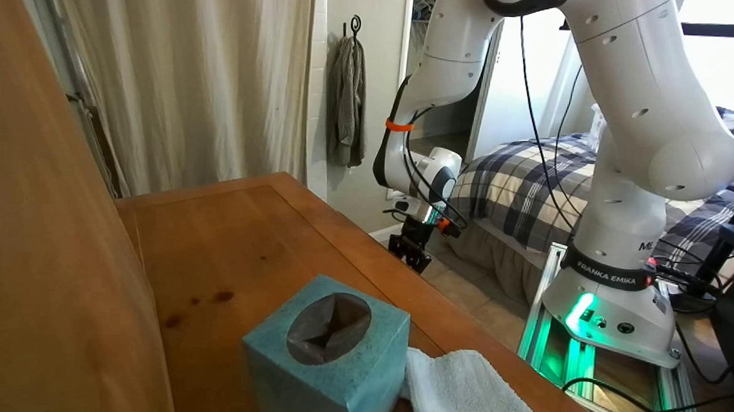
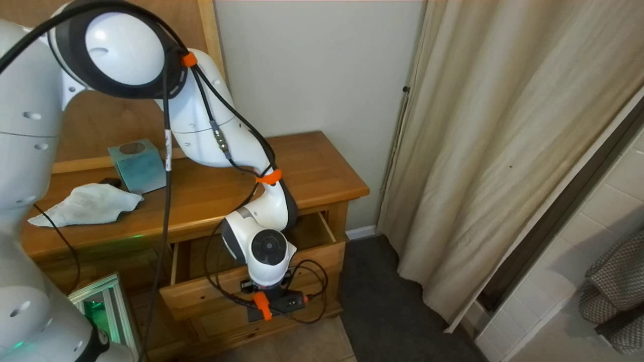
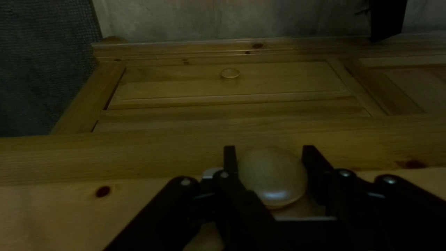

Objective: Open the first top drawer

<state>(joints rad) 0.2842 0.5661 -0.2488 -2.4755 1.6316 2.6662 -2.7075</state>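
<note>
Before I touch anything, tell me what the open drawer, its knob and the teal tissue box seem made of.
Open drawer: wood, perhaps pine, apparently clear-finished; grain and dark knots show.
Knob: probably varnished wood, given its highlight; dim light leaves that open.
Teal tissue box: likely cardboard, mottled print; straight, crisp edges suggest it.

Open drawer point(image 2: 193, 296), white cloth point(image 2: 90, 203); box point(image 2: 140, 171) (teal)

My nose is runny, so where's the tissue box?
In an exterior view, the tissue box stands on the dresser top toward the picture's left, just behind and right of the white cloth.
</note>
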